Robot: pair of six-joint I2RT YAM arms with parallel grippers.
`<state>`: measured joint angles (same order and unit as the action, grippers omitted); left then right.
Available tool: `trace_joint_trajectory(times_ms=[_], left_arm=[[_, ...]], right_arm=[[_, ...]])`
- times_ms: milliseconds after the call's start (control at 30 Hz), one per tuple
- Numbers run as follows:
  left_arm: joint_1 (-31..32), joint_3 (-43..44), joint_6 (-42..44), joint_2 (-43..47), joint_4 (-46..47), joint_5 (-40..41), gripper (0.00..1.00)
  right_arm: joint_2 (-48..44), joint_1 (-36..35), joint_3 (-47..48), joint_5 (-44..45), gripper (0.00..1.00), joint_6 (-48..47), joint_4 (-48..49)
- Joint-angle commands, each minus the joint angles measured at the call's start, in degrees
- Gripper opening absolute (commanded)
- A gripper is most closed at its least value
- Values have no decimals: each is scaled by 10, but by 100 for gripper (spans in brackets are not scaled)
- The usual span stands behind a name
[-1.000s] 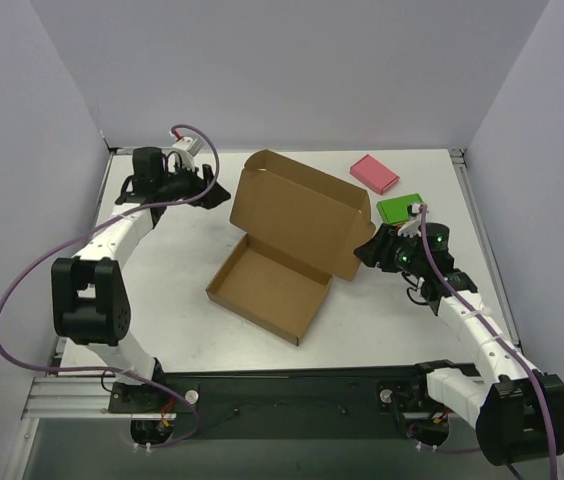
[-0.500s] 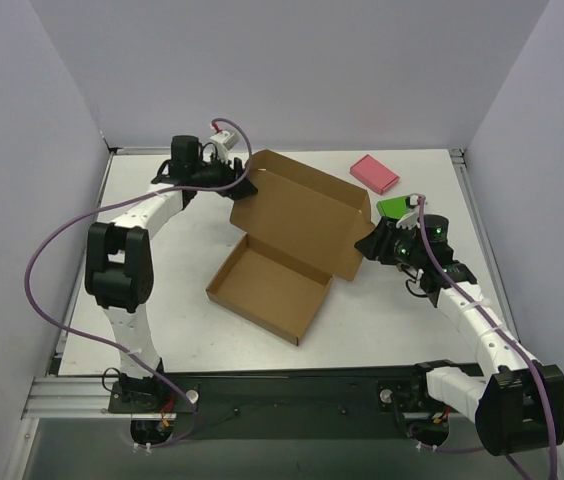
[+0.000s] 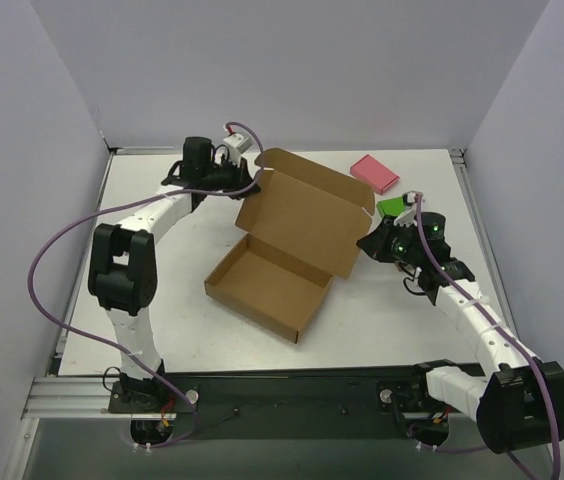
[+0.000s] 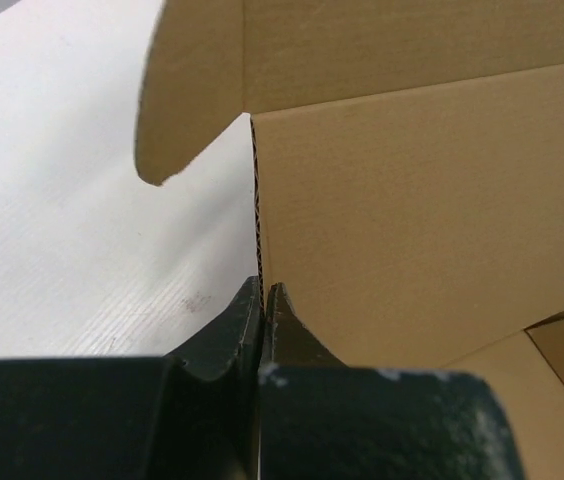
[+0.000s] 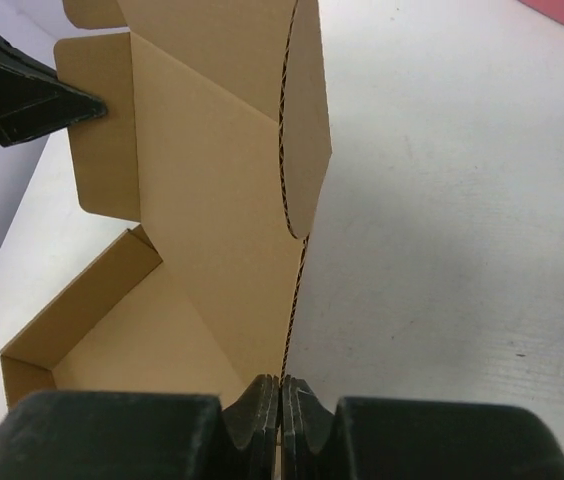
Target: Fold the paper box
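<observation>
Lid of box (image 3: 302, 215) now pinched at both side edges: left gripper (image 3: 253, 186), open moments ago, clamped on left edge; right gripper (image 3: 366, 243) on right. Lid ready for folding.

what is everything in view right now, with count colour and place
paper box: 1, brown, middle of the table, tray flat, lid standing up
pink block: 1, pink, far right part of the table
green block: 1, green, near the pink block, partly hidden behind the right gripper
table: 1, white, under everything
walls: pale grey, on the left, far and right sides
left arm: 1, white and black, purple cable, left side
right arm: 1, white and black, purple cable, right side
left gripper: 1, black, shut on the lid's left edge
right gripper: 1, black, shut on the lid's right edge
</observation>
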<state>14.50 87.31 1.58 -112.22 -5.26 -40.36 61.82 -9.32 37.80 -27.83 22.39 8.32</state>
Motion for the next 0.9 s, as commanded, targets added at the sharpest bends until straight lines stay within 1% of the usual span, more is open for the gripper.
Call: trace_joint_trajectory(times_ms=[0,33,67,133,167,200,300,367,400,467,500,533,600,633,700,867], left_arm=[[43,-22,36,73,-11,102,0],[61,-28,38,82,-5,122,0],[69,-38,36,98,-1,167,0],[90,-49,29,113,16,205,0],[97,-61,27,125,23,247,0],[103,-68,25,132,44,269,0],[116,-95,11,154,92,319,0],[129,-117,-10,173,120,349,0],[135,-145,-13,179,154,368,0],[156,-174,-33,198,192,397,0],[163,-209,-36,202,233,420,0],[169,-224,-47,207,253,430,0],[182,-268,-61,219,303,449,0],[185,-283,-76,221,319,468,0],[198,-306,-83,229,356,486,0],[220,-373,-100,249,407,537,0]], right_arm=[[-14,-46,39,58,0,-9,30],[-13,-57,45,80,0,-10,27],[-12,-66,50,133,0,-11,16],[-3,-94,67,178,0,-17,12],[0,-106,71,237,0,-22,10],[2,-128,75,261,0,-32,11],[15,-158,89,348,0,-45,37],[27,-187,100,390,0,-49,57],[32,-199,101,441,0,-51,68],[46,-229,101,481,0,-47,103],[51,-238,98,494,0,-45,116],[57,-248,93,525,0,-42,131],[63,-276,76,552,0,-37,171],[69,-286,72,581,0,-34,180],[73,-314,55,603,0,-30,206],[76,-373,10,673,0,-46,267]])
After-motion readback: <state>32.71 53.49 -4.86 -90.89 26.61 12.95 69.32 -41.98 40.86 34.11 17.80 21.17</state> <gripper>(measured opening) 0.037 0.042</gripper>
